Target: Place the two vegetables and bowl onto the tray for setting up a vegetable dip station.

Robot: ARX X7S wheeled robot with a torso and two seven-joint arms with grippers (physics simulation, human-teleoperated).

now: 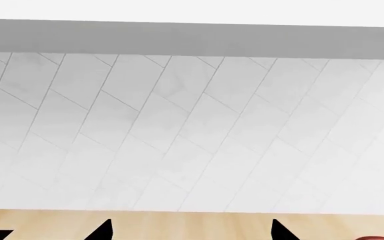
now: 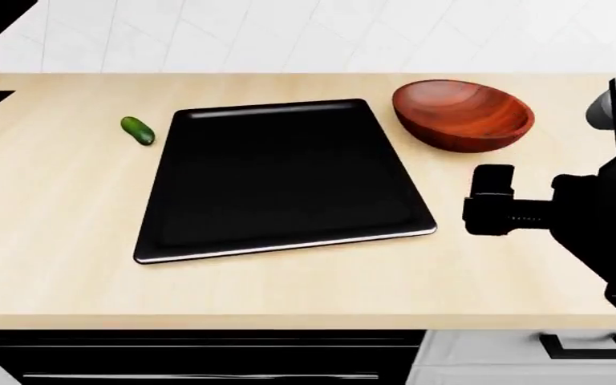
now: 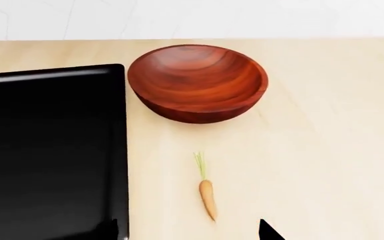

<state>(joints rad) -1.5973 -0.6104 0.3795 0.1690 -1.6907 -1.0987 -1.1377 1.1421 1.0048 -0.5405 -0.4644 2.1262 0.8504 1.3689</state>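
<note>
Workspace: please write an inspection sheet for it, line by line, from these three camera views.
Surface: light wooden counter, bare around the items.
Job's things: black tray empty; wooden bowl beside its far right corner; cucumber to its left; carrot lying in front of the bowl, all off the tray.
Clutter: nothing seen.
Grippers: right gripper short of the carrot, its dark body visible; left gripper facing the wall, holding nothing visible.
Cables: nothing seen.
Surroundings: white tiled wall, dark cabinets below.

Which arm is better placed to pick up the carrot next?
Right. The right claw hangs high up, short of the carrot, which lies on the counter beside the tray. The left wrist view shows mostly wall.
</note>
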